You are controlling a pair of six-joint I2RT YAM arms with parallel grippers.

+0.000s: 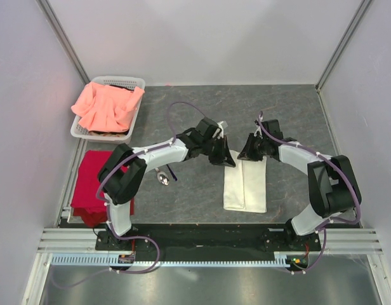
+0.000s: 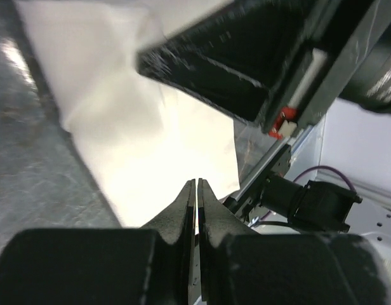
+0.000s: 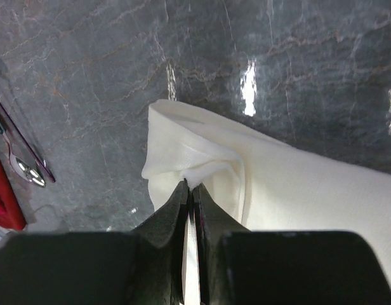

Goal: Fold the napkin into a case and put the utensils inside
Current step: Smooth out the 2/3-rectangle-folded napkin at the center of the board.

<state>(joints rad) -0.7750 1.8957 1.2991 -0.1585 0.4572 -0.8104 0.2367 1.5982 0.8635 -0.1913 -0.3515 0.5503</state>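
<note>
Below, grey marbled tabletop under napkin, pale walls.

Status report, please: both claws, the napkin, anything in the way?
Left claw: shut, empty, above napkin. Right claw: shut on far edge of napkin. Cloth folded narrow, flat. Utensils left of it, not in the way.

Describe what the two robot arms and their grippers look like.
The left arm and right arm have white links between bulky black joint housings. Thin purple cables loop along each. The left gripper and right gripper are matte black, each with two fingers tapering to narrow wedge tips.
</note>
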